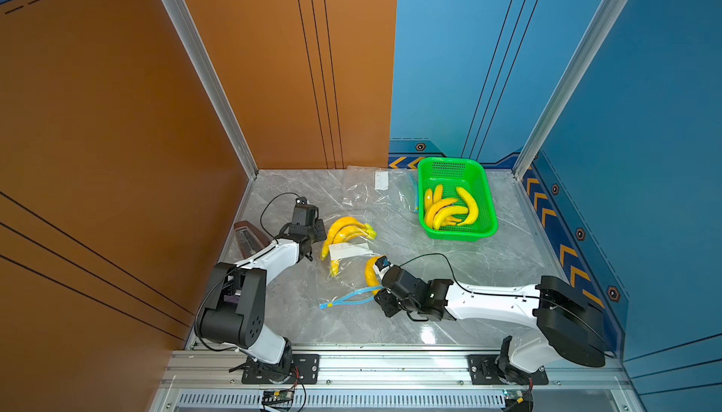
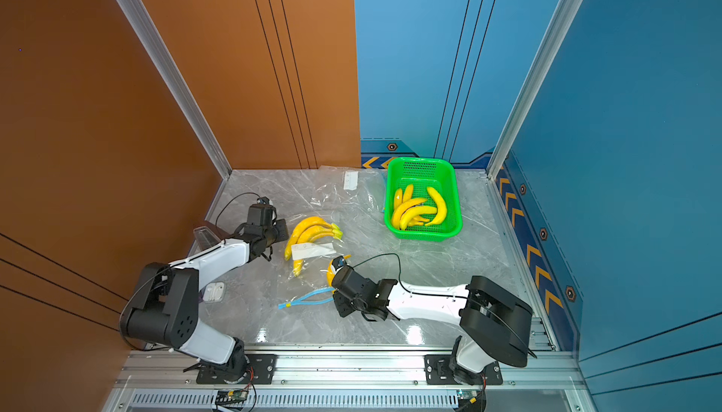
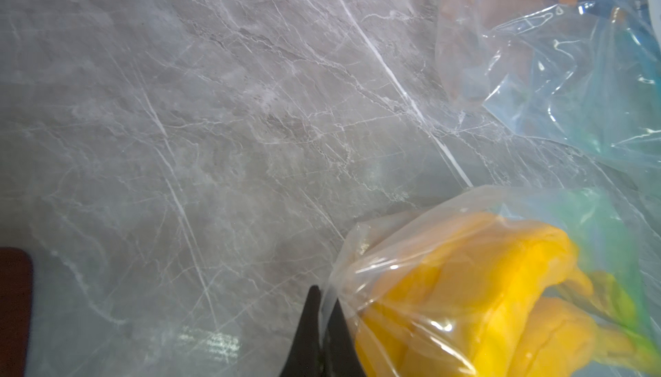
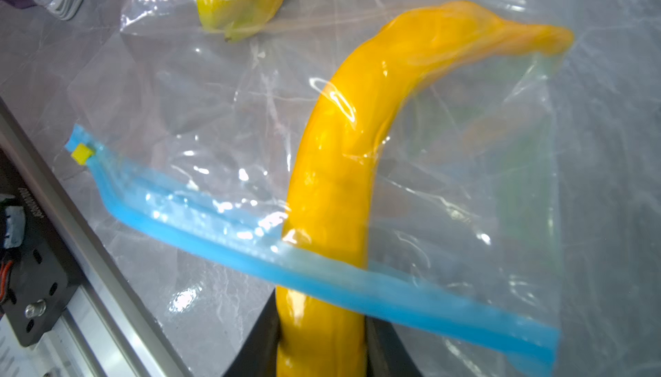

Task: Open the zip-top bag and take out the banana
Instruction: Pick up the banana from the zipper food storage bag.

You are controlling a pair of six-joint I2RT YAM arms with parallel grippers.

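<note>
Bright even light, blurred wrist views

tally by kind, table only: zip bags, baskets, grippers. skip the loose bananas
Zip-top bags: 2, a banana bag and an empty bag
Green basket: 1
Grippers: 2, the left gripper pinching the banana bag and the right gripper on a banana
Total: 5

You are counting one green basket (image 1: 449, 169) holding at least five loose bananas (image 1: 469, 205); overlap is blocking an exact tally. You are seeing one filled zip-top bag (image 1: 351, 283) carrying a bunch (image 1: 344, 228) of three or four bananas plus one single banana (image 4: 343, 164). At least one empty bag (image 1: 363, 191) is lying behind.
</note>
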